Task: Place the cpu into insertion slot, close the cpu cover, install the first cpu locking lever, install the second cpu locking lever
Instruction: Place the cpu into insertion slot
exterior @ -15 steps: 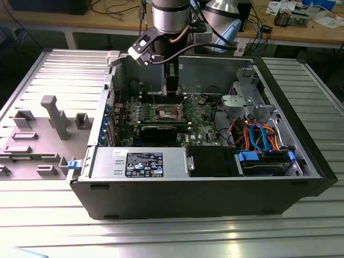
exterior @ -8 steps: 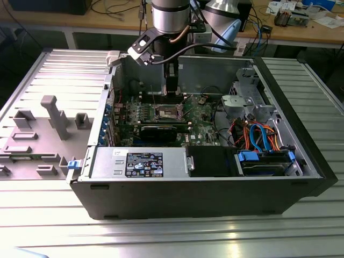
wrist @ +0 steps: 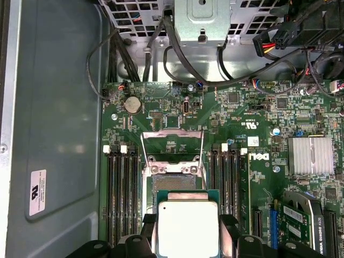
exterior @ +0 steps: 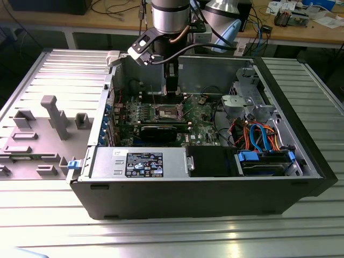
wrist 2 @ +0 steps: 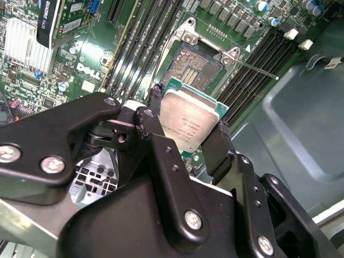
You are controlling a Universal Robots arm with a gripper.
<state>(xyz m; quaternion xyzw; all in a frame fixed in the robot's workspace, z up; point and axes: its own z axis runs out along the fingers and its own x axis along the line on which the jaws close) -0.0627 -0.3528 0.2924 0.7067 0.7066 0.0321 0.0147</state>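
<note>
1. Nearest the lens in both wrist views are the black fingers (wrist 2: pixel 217 148), clamped on two opposite edges of the cpu (wrist 2: pixel 192 115). Holding it by the edges leaves the silver-grey top and the underside untouched, which I judge is the reason for this grip.
2. The gripper (wrist 2: pixel 187 123) carries the cpu with its metal top up, just beside the insertion slot (wrist 2: pixel 196 67). In the first wrist view the chip's leading edge overlaps the near rim of the slot. It looks raised off the board, though the gap itself cannot be seen.
3. The insertion slot lies bare, its contact field exposed, so nothing is seated in it yet.
4. The cpu cover (wrist: pixel 172 132) stands swung up on the side of the insertion slot away from the cpu, which keeps the recess open from above.
5. A thin locking lever (wrist 2: pixel 255 69) juts out from one corner of the insertion slot, unlatched. This fits the raised cover.
6. Long memory slots (wrist: pixel 121 199) flank the insertion slot on two sides, leaving a narrow lane for the fingers.
7. In the exterior view the arm reaches straight down into the open computer case (exterior: pixel 188 199), which lies on the ribbed metal surface (exterior: pixel 161 236). The gripper hangs just beside the insertion slot.
</note>
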